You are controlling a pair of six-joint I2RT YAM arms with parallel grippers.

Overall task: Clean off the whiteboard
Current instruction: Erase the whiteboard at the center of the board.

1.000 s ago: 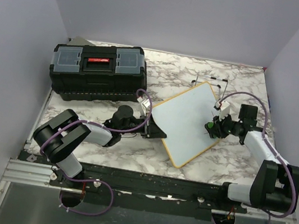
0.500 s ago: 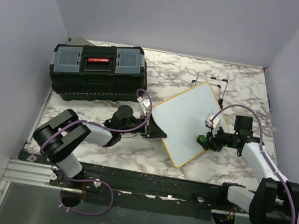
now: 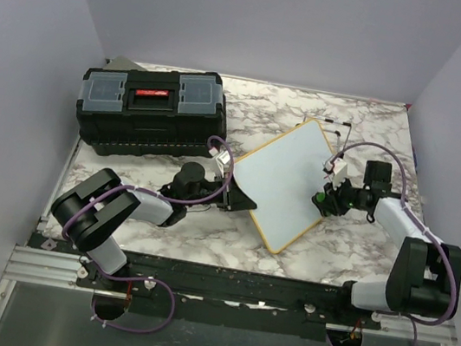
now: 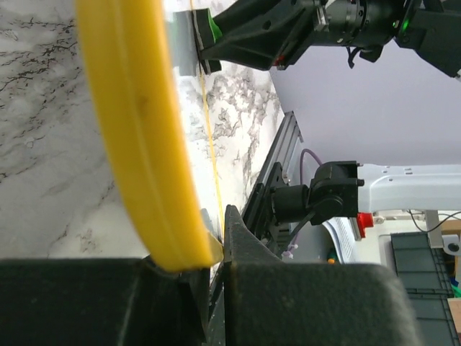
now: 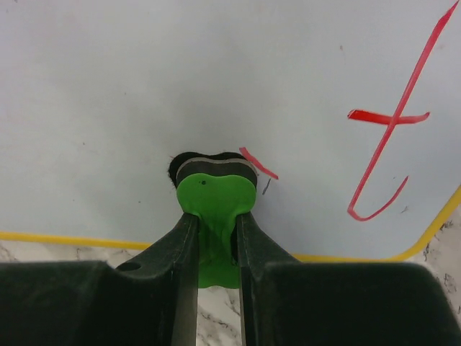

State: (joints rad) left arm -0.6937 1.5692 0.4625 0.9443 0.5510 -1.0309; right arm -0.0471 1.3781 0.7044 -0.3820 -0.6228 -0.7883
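Right wrist: right gripper pinches the green eraser onto the whiteboard, mid-table toward the right edge, left gripper clamps its frame; mid-wipe, I reckon, next sweep must catch the red t.

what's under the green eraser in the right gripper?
The whiteboard: a short red stroke pokes out beside the green eraser. Any ink directly beneath its pad is covered.

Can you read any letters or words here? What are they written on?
"t": red handwriting on the whiteboard.
Red dash beside the green eraser: not a readable letter.
Red label on the toolbox: too small to read.
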